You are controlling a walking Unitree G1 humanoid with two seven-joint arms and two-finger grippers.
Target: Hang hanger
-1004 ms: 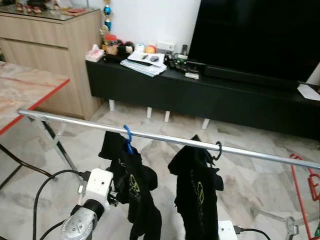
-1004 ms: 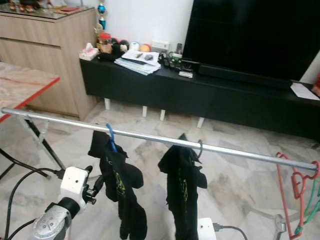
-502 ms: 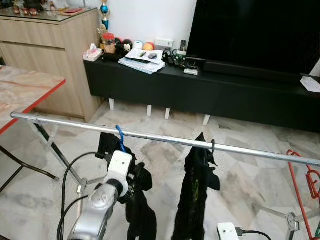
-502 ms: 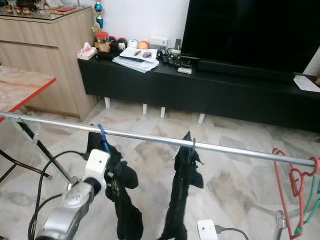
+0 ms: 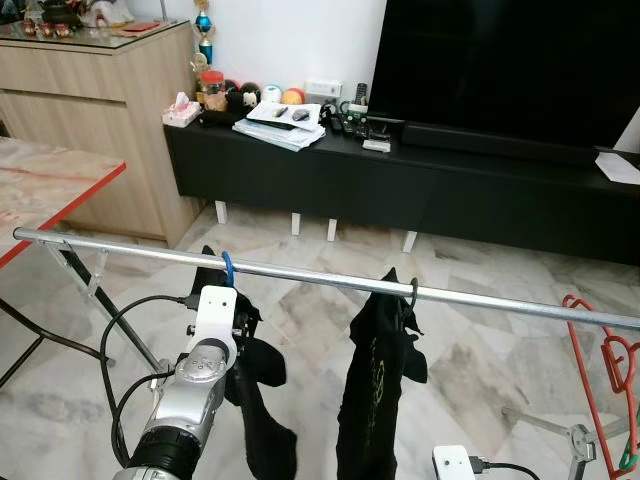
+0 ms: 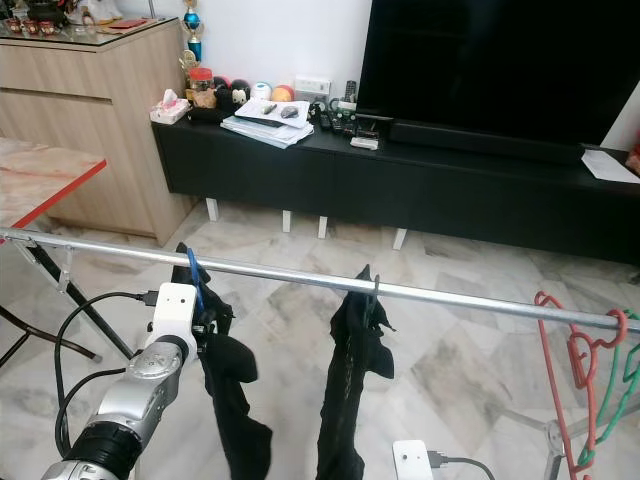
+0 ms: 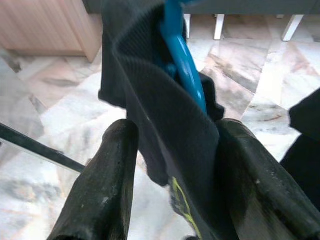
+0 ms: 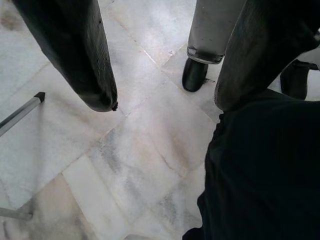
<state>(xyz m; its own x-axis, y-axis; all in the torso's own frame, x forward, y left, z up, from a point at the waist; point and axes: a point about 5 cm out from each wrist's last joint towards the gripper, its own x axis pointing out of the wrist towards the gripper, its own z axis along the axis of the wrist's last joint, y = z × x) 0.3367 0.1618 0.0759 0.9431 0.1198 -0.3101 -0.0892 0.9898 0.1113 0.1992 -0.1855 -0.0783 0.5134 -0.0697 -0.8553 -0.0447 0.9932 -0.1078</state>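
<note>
Two garments on the rail (image 5: 480, 297) — blue hanger (image 5: 227, 268) hooked, frame centre-left.
I've got left gripper (image 7: 170, 165) fingers straddling its black shirt (image 7: 165, 125), steadying; right gripper (image 8: 160, 95) gapes, empty.

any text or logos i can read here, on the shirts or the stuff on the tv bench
Nothing here can be read as words.
Right black shirt: a yellow-green print on the front, too small and folded to read.
Left black shirt, held in the left gripper: a bit of yellow print at its lower edge, blurred, no letters made out.
Papers on the TV bench: any print too small to read.
</note>
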